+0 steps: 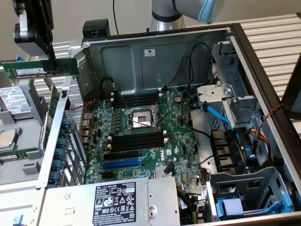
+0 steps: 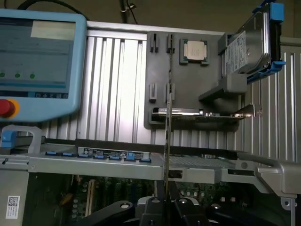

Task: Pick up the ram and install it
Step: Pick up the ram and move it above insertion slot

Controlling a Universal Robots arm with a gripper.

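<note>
At the exterior view's left, over the side wall of the open computer case [image 1: 141, 63] and well apart from the motherboard [image 1: 183, 136] and its empty black slots [image 1: 136, 141], the ram [image 1: 40, 69] hangs level. The gripper [image 1: 49, 56] pinches its upper edge, probably to leave the contact edge free.

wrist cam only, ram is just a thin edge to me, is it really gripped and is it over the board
observer: Yes. The gripper is shut on the ram, which hangs level, its labelled flat face showing.
operator: over the board?
observer: No. It hangs outside the case, past its wall at the exterior view's left.
operator: slots free?
observer: The black memory slots next to the CPU socket look empty.
</note>
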